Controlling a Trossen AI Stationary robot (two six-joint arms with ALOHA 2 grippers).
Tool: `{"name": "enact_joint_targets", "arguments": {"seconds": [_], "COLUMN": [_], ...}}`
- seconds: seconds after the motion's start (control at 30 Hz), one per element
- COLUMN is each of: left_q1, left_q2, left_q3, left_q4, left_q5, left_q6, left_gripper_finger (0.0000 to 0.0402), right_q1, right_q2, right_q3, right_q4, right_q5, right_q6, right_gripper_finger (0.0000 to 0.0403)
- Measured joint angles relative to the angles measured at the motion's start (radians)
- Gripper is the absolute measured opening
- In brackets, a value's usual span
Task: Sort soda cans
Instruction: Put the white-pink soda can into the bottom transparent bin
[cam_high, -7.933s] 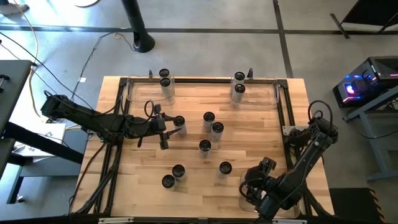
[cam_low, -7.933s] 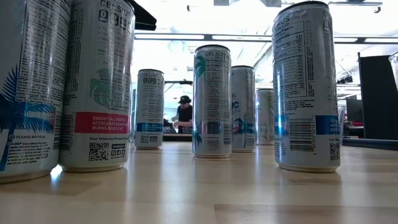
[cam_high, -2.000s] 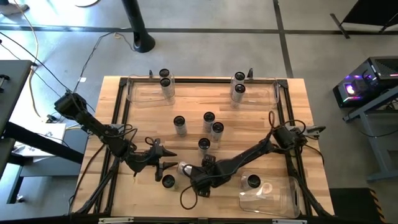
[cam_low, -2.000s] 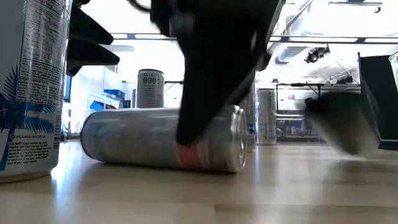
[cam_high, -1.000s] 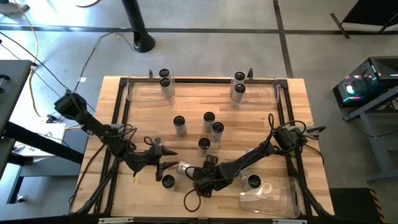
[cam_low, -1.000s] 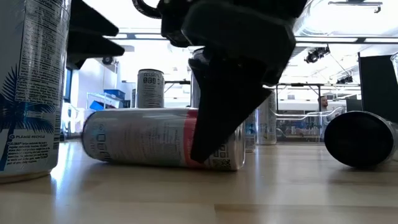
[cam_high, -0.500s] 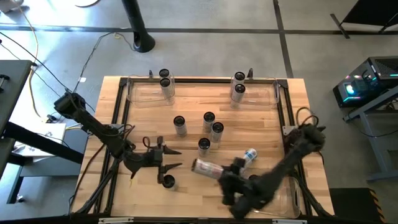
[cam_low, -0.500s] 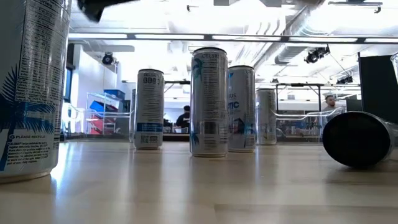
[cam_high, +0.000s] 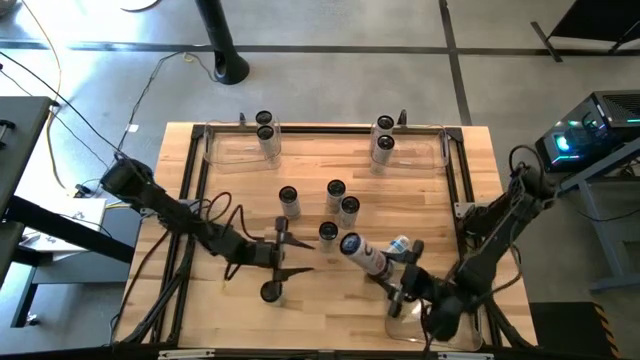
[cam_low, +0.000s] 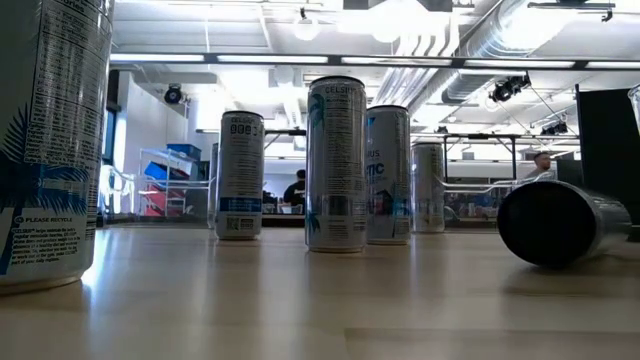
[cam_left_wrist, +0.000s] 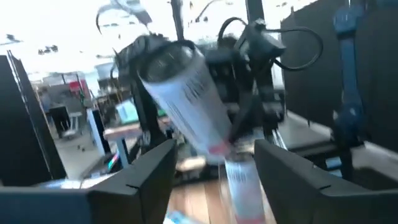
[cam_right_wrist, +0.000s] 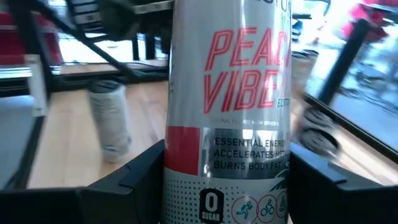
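We see the right gripper (cam_high: 392, 283) clamped on a tilted soda can (cam_high: 362, 254); another can (cam_high: 400, 247) lies beside it. Left gripper (cam_high: 292, 256) hangs open above an upright can (cam_high: 271, 292). Four more cans (cam_high: 335, 190) stand mid-table.

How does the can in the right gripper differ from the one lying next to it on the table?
The held can is clamped in the right gripper and tilted. The fallen can lies loose on its side on the table. The held can bears a red band and lettering, while the fallen can shows blue. Both are slim silvery cans, and neither stands upright.
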Motion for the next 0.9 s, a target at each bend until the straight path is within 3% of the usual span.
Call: {"name": "enact_joint_targets", "arguments": {"seconds": [0.13, 0.27, 0.4, 0.7, 0.9], "left_q1": [0.050, 0.073, 0.075, 0.078, 0.068], "left_q2": [0.077, 0.138, 0.161, 0.162, 0.166], "left_q3": [0.107, 0.201, 0.244, 0.249, 0.248], "left_q4": [0.016, 0.008, 0.014, -0.001, -0.057], "left_q5": [0.006, 0.001, 0.000, 0.013, 0.062], "left_q6": [0.003, 0.046, 0.069, 0.023, 0.021], "left_gripper_finger": [0.0258, 0.0299, 0.0319, 0.0321, 0.0322], "right_q1": [-0.049, -0.085, -0.088, -0.090, -0.069], "right_q2": [-0.015, -0.018, -0.018, -0.016, -0.036], "right_q3": [-0.087, -0.122, -0.123, -0.124, -0.124], "right_q4": [0.390, 0.581, 0.628, 0.662, 0.702], "right_q5": [-0.127, -0.162, -0.136, -0.018, 0.152], "right_q6": [-0.339, -0.502, -0.574, -0.613, -0.683], "right_gripper_finger": [0.0236, 0.0236, 0.0236, 0.0236, 0.0236]}}
